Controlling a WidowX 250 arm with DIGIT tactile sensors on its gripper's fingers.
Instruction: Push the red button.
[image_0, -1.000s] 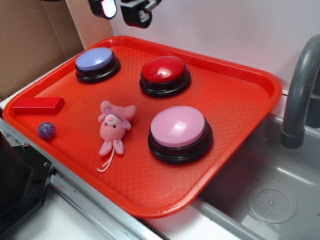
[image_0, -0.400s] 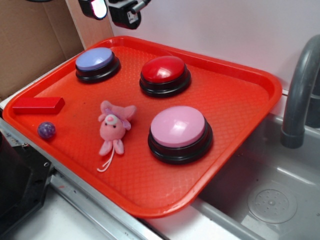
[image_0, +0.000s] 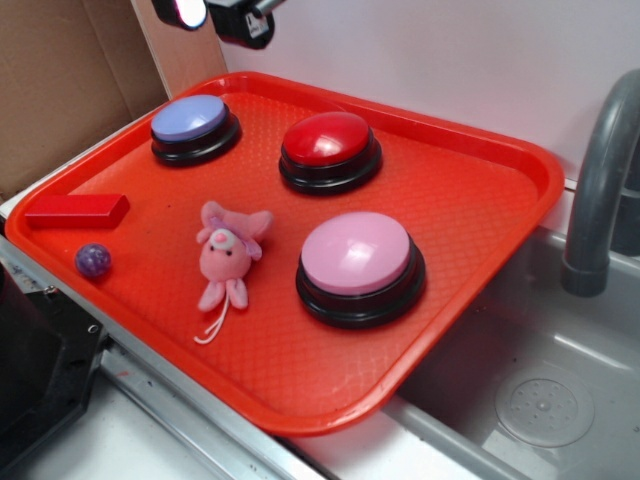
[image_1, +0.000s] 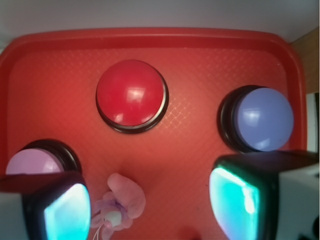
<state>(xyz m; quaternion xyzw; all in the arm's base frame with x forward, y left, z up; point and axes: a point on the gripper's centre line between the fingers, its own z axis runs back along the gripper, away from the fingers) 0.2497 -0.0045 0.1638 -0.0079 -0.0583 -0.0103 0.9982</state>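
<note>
The red button (image_0: 330, 140), a hard, glossy dome on a black base, sits at the tray's (image_0: 480, 250) far side, beside the blue button (image_0: 190, 120); its crown looks best to press. The pincer (image_1: 145, 205) hangs above, spread, empty.

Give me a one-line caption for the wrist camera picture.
Open gripper hovers above the tray, red button ahead.

No text, label, brand, number or sign can be read anywhere in either view.
</note>
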